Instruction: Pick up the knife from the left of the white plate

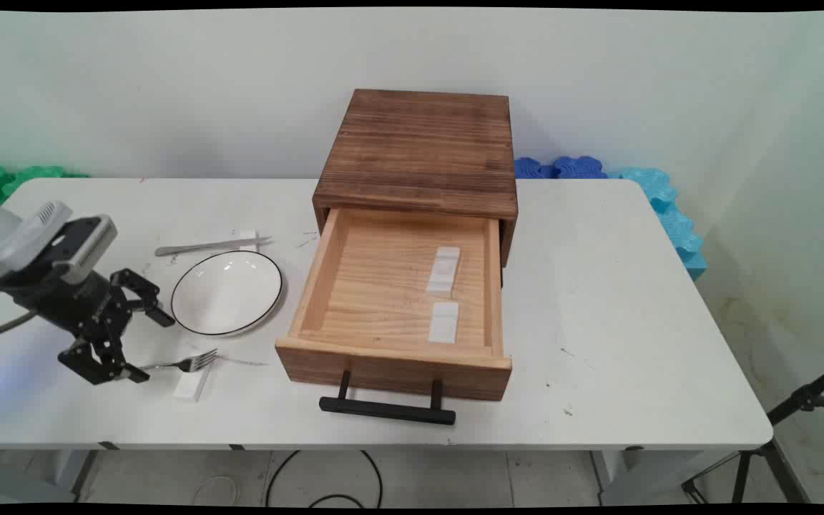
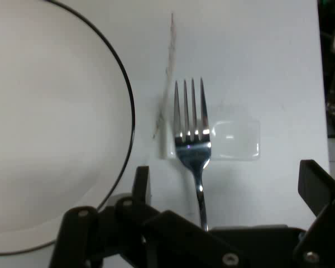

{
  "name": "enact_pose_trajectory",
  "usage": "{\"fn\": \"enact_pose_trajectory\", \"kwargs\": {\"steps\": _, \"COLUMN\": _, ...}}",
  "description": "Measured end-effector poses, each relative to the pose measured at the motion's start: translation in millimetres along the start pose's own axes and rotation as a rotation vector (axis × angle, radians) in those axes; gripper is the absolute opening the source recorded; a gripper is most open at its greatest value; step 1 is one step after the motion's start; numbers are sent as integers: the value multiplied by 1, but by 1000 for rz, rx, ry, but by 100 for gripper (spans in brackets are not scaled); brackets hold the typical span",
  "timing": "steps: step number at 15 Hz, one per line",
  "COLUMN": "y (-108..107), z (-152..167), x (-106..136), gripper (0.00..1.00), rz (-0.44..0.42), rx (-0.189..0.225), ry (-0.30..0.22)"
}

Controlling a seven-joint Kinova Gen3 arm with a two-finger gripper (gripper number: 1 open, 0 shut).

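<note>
gripper [image 1: 141, 342] spread wide — fork [image 2: 193, 146] handle between fingers, untouched | fork rests on white block [image 2: 234, 140] | plate [image 1: 227, 292] beside (drawer [image 1: 396, 300] pulled open)

On the table [image 1: 598, 300] there is one fork [image 1: 182, 364], one knife [image 1: 208, 247], one white plate [image 1: 227, 292] with a dark rim, and one wooden box [image 1: 419, 154] with one drawer [image 1: 398, 300] pulled open, which has one black handle [image 1: 387, 410]. Four small white blocks show: two in the drawer [image 1: 444, 270] [image 1: 444, 322], one under the fork's tines [image 1: 190, 386], one under the knife [image 1: 247, 236]. One end effector [image 1: 151, 343] is in view.
</note>
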Motion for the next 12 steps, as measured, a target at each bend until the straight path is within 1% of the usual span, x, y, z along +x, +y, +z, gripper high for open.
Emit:
{"fn": "enact_pose_trajectory", "kwargs": {"steps": 2, "y": 0, "z": -8, "x": 8, "gripper": 100, "rz": -2, "rx": 3, "ry": 10}}
{"fn": "enact_pose_trajectory", "kwargs": {"steps": 6, "y": 1, "z": -32, "x": 32, "gripper": 100, "rz": -17, "rx": 16, "ry": 26}}
{"fn": "enact_pose_trajectory", "kwargs": {"steps": 12, "y": -1, "z": -68, "x": 66, "gripper": 100, "rz": -38, "rx": 44, "ry": 27}}
